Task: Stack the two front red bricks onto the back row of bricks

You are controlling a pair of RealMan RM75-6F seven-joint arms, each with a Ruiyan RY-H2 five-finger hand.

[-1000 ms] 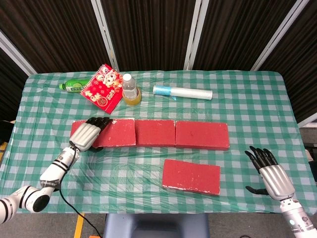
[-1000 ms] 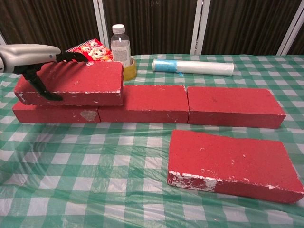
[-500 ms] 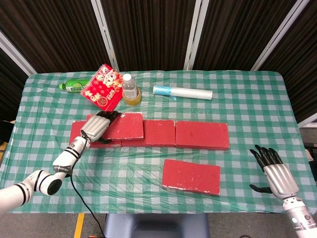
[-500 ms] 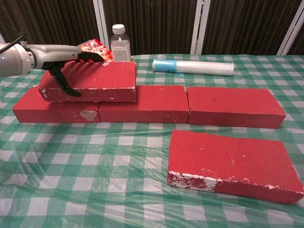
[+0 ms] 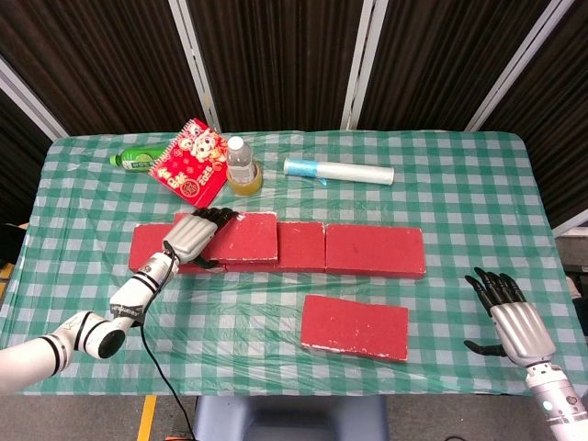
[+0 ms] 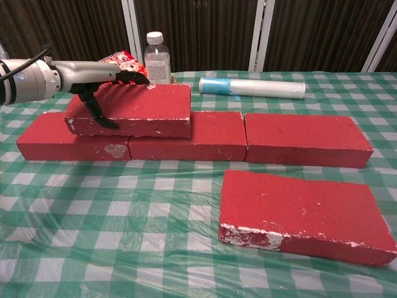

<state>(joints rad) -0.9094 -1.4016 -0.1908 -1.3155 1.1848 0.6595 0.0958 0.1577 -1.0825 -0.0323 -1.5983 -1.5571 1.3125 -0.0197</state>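
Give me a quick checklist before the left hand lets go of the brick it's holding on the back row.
1. Left hand grips the top brick: ok.
2. Top brick rests on the back row: ok.
3. Top brick spans the seam between two lower bricks: ok.
4. Top brick sits level: ok.
5. Front brick is on the table, not yet stacked: ok.
6. Right hand is open, away from the bricks: ok.
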